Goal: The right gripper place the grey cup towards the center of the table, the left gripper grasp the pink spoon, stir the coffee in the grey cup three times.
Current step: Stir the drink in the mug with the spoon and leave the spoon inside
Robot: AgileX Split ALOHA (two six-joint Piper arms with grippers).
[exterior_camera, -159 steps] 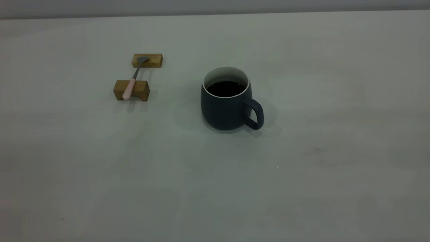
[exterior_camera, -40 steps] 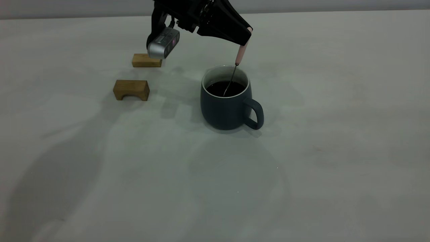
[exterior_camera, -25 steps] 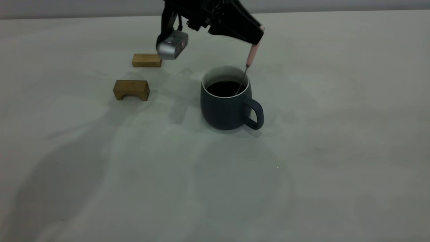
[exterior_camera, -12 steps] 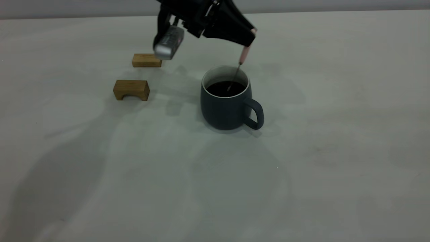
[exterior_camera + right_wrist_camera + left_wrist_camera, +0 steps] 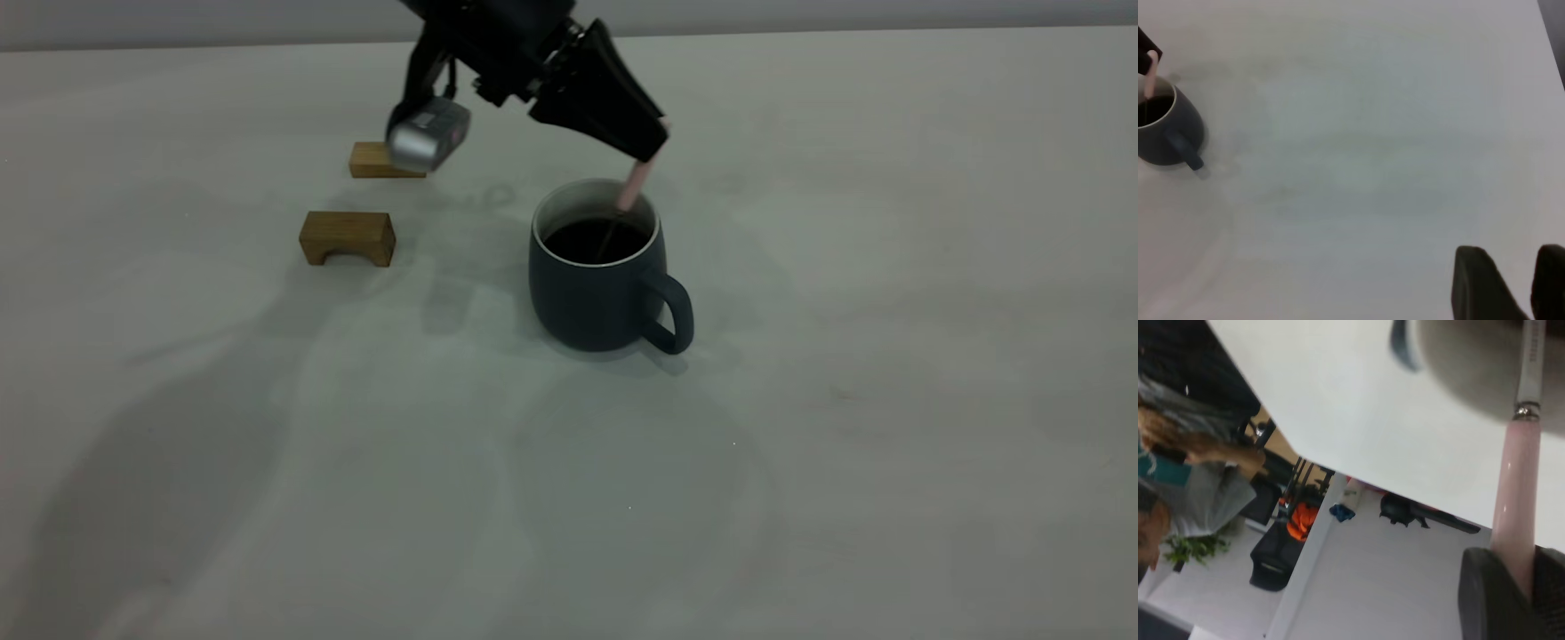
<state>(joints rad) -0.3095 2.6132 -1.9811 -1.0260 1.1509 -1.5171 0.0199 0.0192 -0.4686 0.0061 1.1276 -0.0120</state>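
pinching the pink spoon above the grey cup, the left gripper risks coffee being slopped or the cup being shoved if the rim is struck; the right gripper, far from the cup, is partly open.

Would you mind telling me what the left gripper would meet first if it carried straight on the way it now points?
Most likely the table top beside the grey cup: the left gripper points slantwise past its mouth, shut on the pink spoon, already dipped in the coffee. Depth is uncertain.

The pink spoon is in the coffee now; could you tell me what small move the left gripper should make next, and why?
Probably sweep the pink spoon gently around inside the grey cup: the left gripper grips its handle, with the bowl dipped in the coffee.
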